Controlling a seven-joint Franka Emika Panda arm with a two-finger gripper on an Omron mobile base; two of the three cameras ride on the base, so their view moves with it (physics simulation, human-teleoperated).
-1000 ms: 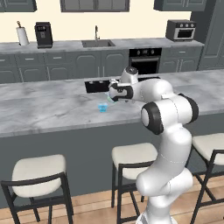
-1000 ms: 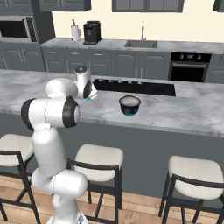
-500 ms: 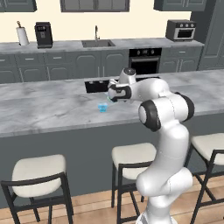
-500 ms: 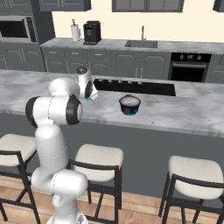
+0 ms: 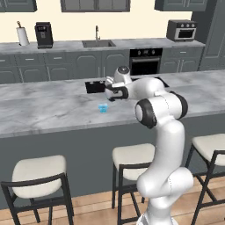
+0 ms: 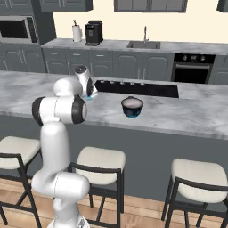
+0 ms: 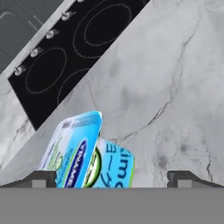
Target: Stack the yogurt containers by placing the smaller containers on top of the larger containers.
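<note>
Spread, empty fingers (image 7: 112, 177) hover over the tiny bright-blue yogurt cup (image 7: 83, 153), which lies between them, nearer the left tip.

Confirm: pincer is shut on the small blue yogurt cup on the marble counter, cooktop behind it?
Not shut. The hand view shows the pincer open, fingertips wide apart above the small blue yogurt cup, which sits on the marble counter beside the cooktop.

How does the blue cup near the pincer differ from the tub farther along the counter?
The cup is much smaller than the tub. The cup is bright light blue all over; the tub has dark sides, a whitish top and a blue base. Both sit on the marble counter, untouched and unstacked.
</note>
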